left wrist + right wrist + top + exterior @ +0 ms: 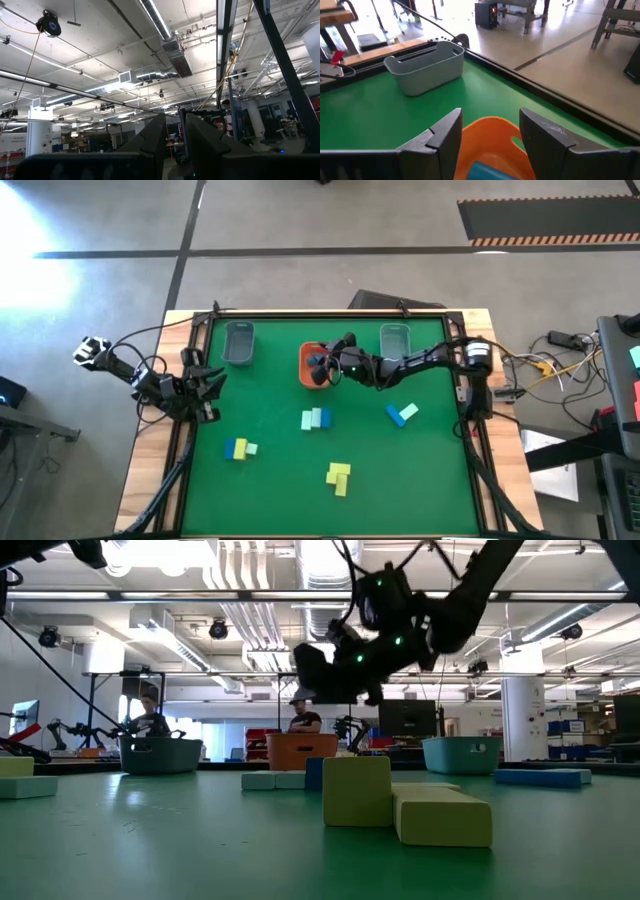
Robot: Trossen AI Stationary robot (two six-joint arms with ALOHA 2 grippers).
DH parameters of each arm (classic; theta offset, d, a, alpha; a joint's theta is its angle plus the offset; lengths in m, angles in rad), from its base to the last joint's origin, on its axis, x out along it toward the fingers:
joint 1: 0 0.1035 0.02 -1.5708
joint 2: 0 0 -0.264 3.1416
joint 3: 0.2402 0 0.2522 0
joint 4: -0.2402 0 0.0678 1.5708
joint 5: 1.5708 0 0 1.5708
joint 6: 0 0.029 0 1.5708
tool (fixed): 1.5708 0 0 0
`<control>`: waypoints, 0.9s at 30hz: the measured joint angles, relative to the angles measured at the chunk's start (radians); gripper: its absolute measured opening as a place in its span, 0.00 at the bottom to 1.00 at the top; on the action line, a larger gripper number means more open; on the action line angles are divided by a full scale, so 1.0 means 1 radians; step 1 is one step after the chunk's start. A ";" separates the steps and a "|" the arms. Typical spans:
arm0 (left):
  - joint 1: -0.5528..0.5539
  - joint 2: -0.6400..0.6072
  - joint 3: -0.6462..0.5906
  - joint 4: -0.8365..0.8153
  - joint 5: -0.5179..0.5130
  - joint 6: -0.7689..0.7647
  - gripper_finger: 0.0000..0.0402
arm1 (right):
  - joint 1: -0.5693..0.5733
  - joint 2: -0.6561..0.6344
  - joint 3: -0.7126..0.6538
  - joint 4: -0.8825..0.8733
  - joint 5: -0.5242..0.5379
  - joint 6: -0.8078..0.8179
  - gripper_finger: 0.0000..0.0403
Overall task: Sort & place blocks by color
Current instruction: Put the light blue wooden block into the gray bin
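My right gripper (322,365) hangs open over the orange tray (306,372), its fingers higher than the tray's rim (490,127). A dark blue block (487,171) lies in the tray below the fingers, narrower than the gap between them. On the green mat lie a mint and blue group (316,418), a blue and mint pair (402,415), a blue, yellow and mint group (238,448) and yellow blocks (339,477). My left gripper (205,380) waits at the table's left edge, its fingers (155,135) close together and pointing up.
Two grey trays (239,342) (396,338) stand at the far edge, left and right of the orange tray. A black frame (190,430) borders the mat. People show in the room beyond the table (305,720). Open mat lies between the block groups.
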 joint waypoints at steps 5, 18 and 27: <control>0.000 -0.001 0.000 0.000 0.000 0.000 0.14 | 0.036 -0.159 0.000 -0.280 -0.025 -0.001 0.45; 0.000 0.092 0.045 -0.001 -0.378 -0.106 0.14 | 0.244 -0.522 -0.227 -0.486 -0.019 -0.051 0.38; 0.005 0.338 0.207 -0.075 -0.579 -0.305 0.14 | 0.278 -0.680 -0.392 -0.409 -0.020 -0.062 0.34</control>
